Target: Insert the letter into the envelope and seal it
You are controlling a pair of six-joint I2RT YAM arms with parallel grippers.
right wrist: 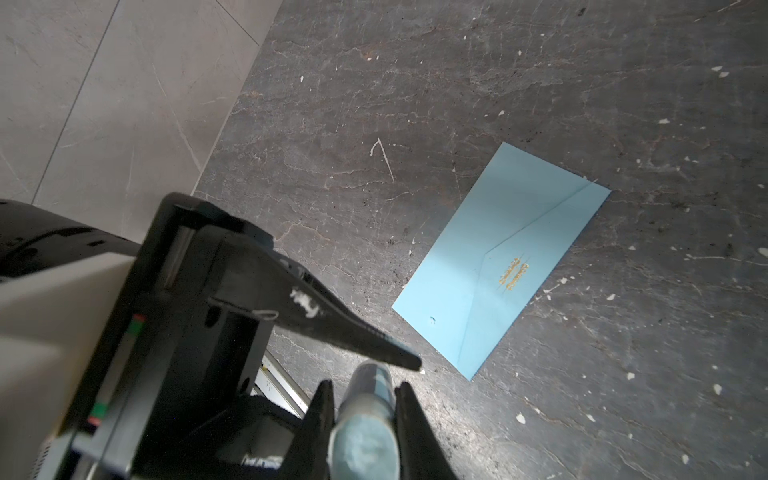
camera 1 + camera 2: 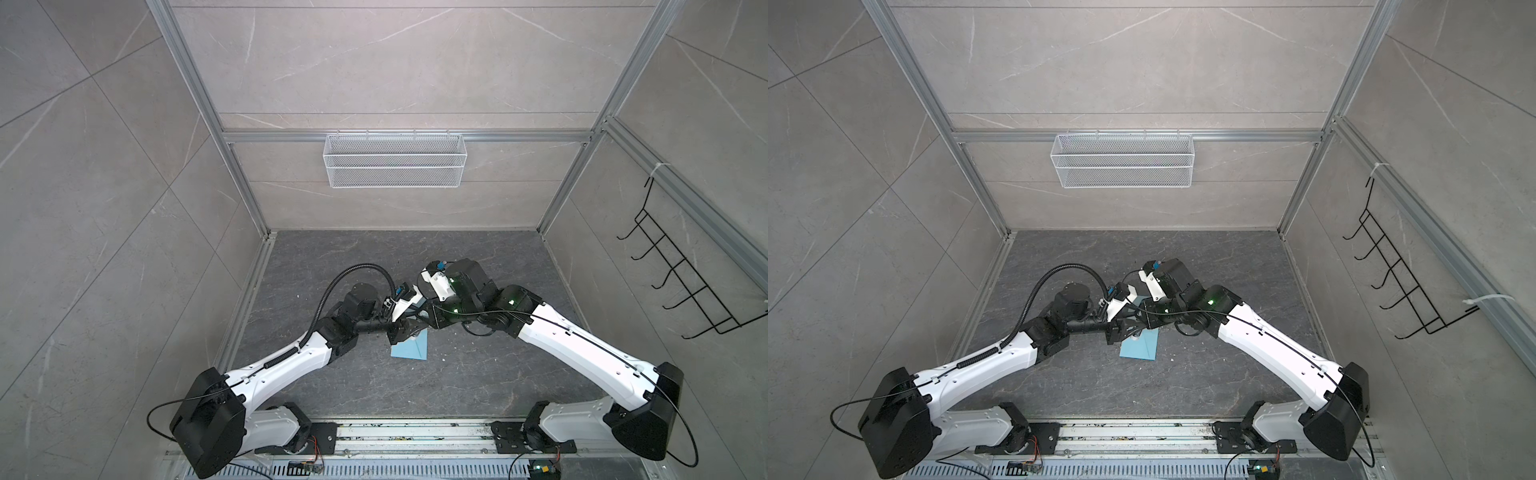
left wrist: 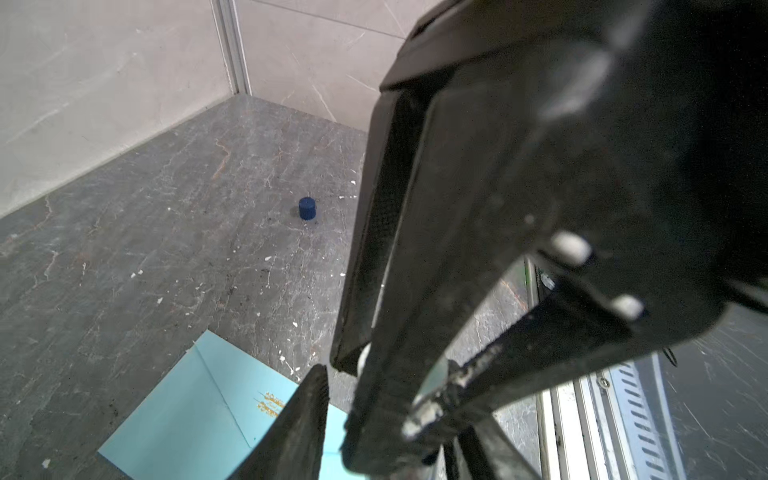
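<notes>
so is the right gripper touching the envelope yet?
Apart. The right wrist view shows bare table between the right gripper, shut on a pale tube, and the nearest corner of the envelope.

Mesh basket [image 2: 395, 176], hook rack [image 2: 685, 261], blue cap [image 3: 307, 208], tube [image 1: 365, 419].

- envelope [image 2: 409, 351] — partly covered in both top views
- its gold print [image 1: 514, 274] — too small to read
- pale tube [image 1: 365, 440] in the right gripper [image 1: 366, 388]: blurred, cut off by the edge
</notes>
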